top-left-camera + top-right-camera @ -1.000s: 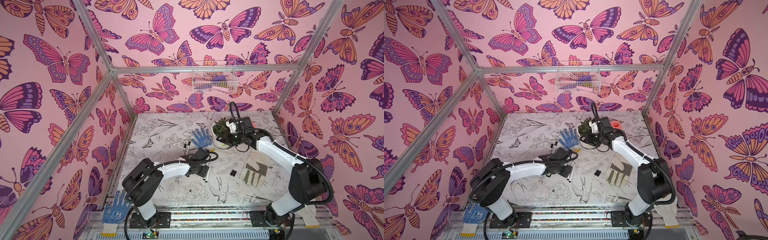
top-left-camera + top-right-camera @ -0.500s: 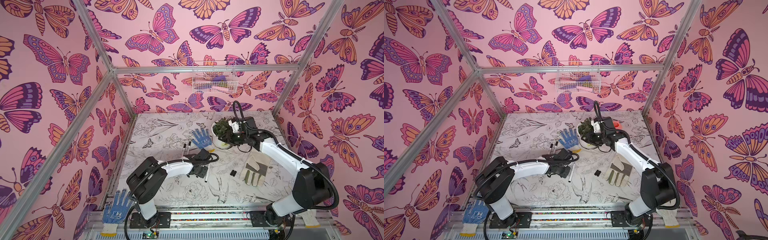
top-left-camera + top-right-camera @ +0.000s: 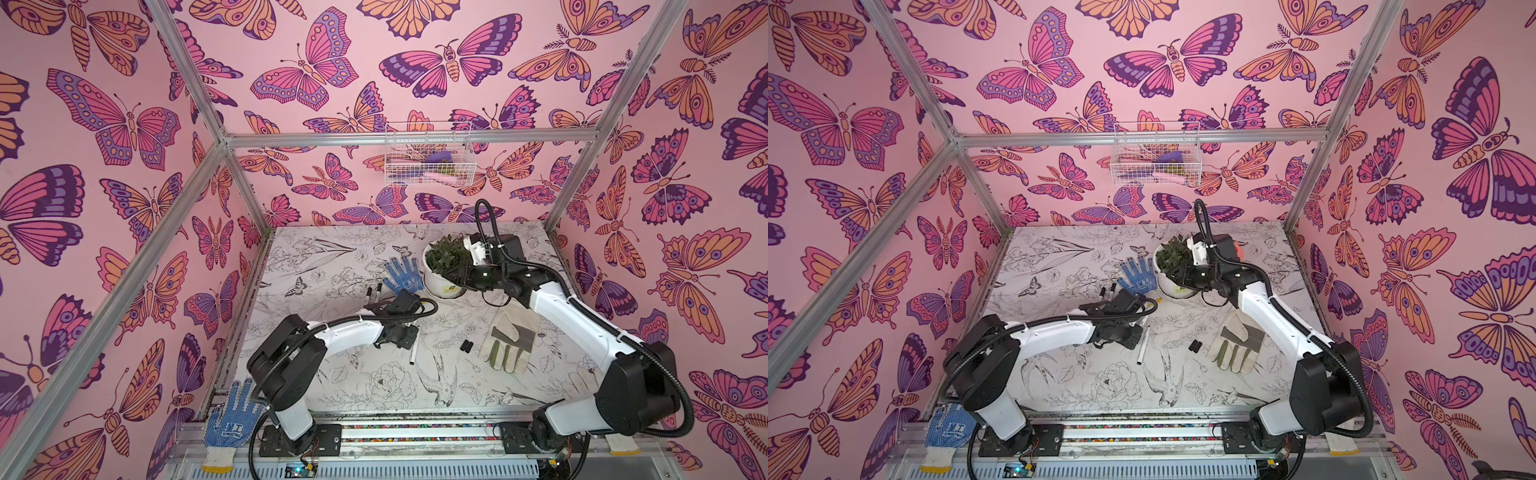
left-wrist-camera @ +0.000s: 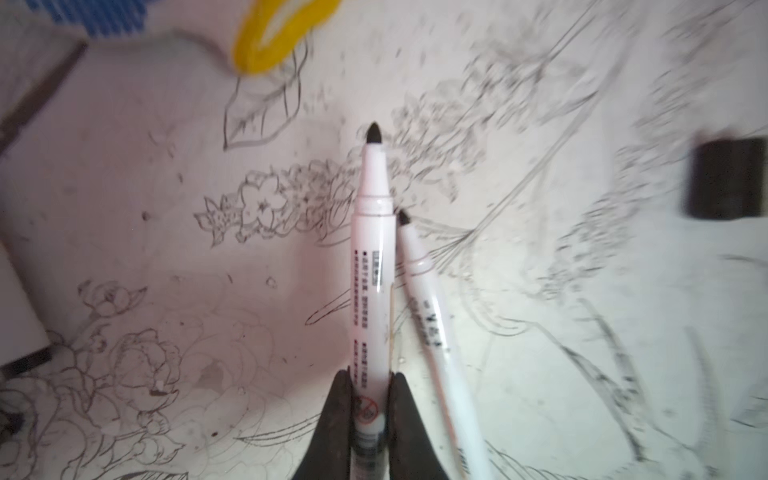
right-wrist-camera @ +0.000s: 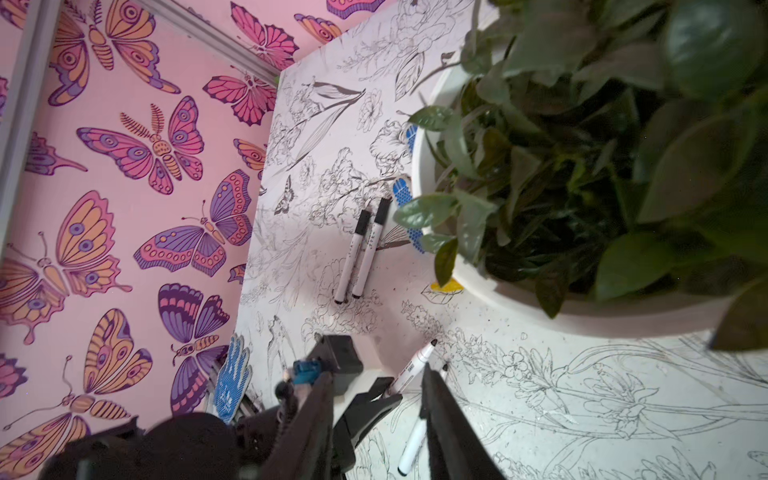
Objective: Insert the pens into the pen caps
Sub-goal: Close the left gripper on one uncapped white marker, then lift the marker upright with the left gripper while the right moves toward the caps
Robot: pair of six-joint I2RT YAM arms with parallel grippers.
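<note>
The held pen (image 4: 372, 266) is clamped by its rear end between the two dark fingers (image 4: 338, 407) of the left gripper (image 4: 371, 386), which is clenched tight on the barrel. The pen is white with small dark print and a red symbol near the grip. Its black tip is bare and points away from the wrist, over the table (image 3: 374, 386).

A second pen (image 4: 428, 316), also uncapped, lies on the table just beside it, at a slight angle. Two loose caps (image 3: 466, 345), short and black, sit side by side to the right. They are apart from both pens and just beside a pale work glove (image 3: 507, 340). Two capped pens (image 3: 373, 292) lie parallel farther back, next to a blue glove (image 3: 403, 276).

The right gripper (image 5: 376, 374) hangs at the edge of the white pot (image 3: 440, 282). Its jaws stand apart with nothing between them. The pot holds a leafy green plant (image 3: 446, 255).

A wire basket (image 3: 428, 160) on the back wall holds a few purple and pink items too small to identify. Another blue glove (image 3: 230, 419) lies at the front left edge.
</note>
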